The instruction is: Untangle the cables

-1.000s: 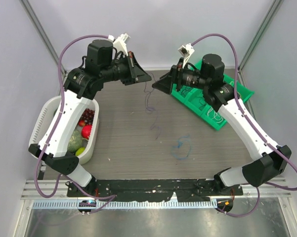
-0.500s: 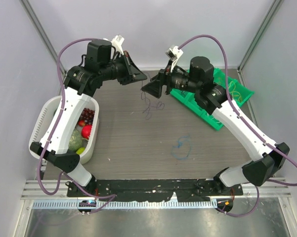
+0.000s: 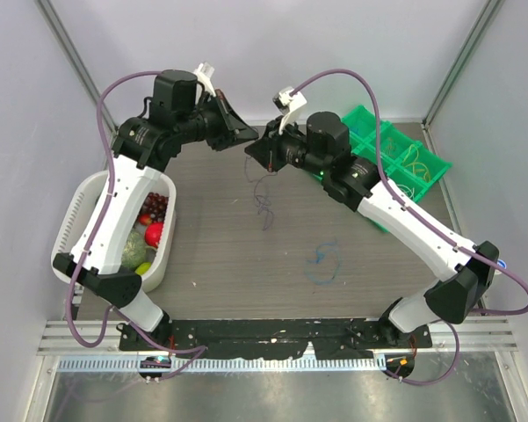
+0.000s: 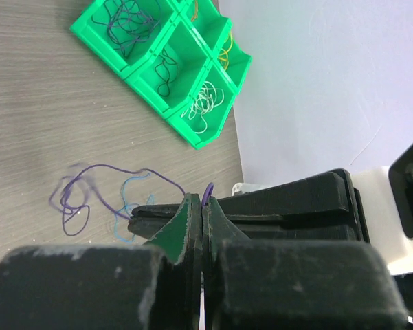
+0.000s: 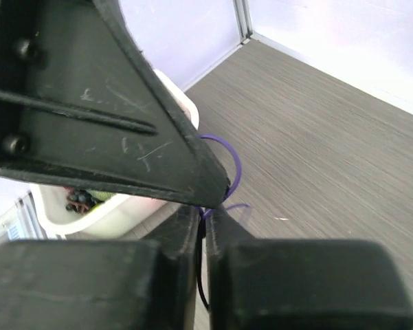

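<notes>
- Mid-air meeting above the tabletop (image 3: 211, 255): the left jaws are clamped on the purple cable (image 3: 263, 195). The right jaws pinch the same strand just beside them, and its tail dangles below both.
- The job looks partly done. Sorted cables fill the green tray (image 4: 220, 117) beyond the right jaws, while a blue cable (image 3: 323, 264) lies well apart from both jaws, unsorted.
- The overhead view hides both grips. Each wrist view shows the strand nipped between closed jaws.

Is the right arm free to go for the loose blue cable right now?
Probably not yet. Nothing covers the blue cable, but the right gripper has its fingers pinched on the purple cable, which the left gripper also holds. It would have to let go first.
</notes>
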Controlling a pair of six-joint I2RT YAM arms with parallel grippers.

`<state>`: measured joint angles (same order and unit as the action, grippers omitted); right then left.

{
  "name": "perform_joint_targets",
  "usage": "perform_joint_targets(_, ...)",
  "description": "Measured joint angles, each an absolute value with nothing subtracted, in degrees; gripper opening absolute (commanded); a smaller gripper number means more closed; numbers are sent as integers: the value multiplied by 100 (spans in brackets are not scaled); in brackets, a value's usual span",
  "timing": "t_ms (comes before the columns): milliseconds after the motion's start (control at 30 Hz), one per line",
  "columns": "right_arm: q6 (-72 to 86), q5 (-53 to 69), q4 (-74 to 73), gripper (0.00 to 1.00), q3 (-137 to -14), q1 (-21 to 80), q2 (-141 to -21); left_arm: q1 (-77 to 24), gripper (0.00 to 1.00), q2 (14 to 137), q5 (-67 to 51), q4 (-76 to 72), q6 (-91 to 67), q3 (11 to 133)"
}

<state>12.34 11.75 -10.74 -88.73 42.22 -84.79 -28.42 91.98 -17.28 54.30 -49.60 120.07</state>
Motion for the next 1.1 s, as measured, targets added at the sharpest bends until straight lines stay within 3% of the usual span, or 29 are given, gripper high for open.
perform_joint_targets(67,1291,1079,-1063,1,-8873,4222,-8479,-2836,0,9188,-1686,5384,-5002,11998)
perform_joint_targets(100,1304,1055,-1044,1,-8871,4222,-8479,-2836,5,9185,-1669,5356,-5022,11983)
perform_joint_targets(167,1369,963,-989,1,-8831,4226,-8479,-2803,33,9159,-1647,5293,-5035,11924)
perform_joint_targets(233,1428,860,-893,1,-8746,4226,-8479,-2746,56,9107,-1621,5297,-4958,11856)
perform_joint_targets(367,1621,790,-722,1,-8573,3999,-8479,-2477,75,8698,-1284,5273,-4733,11375)
perform_joint_targets(733,2248,639,-526,1,-8678,1938,-9059,-2252,77,6941,-550,4932,-4123,9985)
perform_joint_targets(1100,2263,639,-464,1,-9741,1004,-10497,-2252,77,7129,-860,4823,-3826,9778)
